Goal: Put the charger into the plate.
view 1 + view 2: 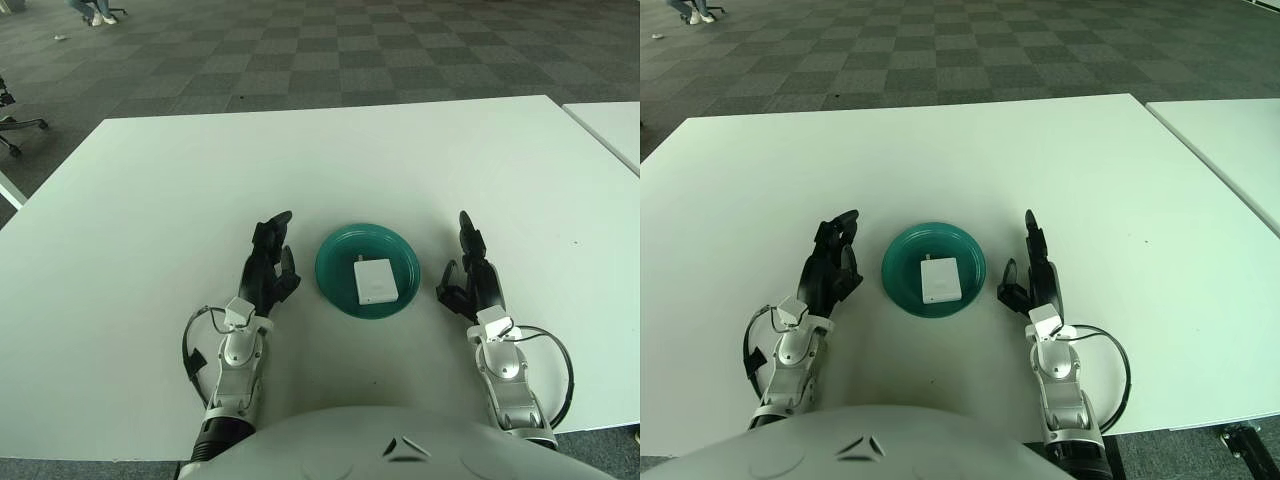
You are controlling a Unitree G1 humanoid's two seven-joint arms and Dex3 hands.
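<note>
A: Floor?
B: Grey checkered carpet tiles (330, 50), far side.
A: Furniture?
B: White table (330, 150) near, second white table (612, 125) just right, gap between. Chair base (15, 125) far left edge.
A: Light?
B: Even, soft.

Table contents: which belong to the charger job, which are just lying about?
Job: charger, already lying in the plate; left hand and right hand flank the plate, both open, holding nothing.
Just about: second table at the right edge.
</note>
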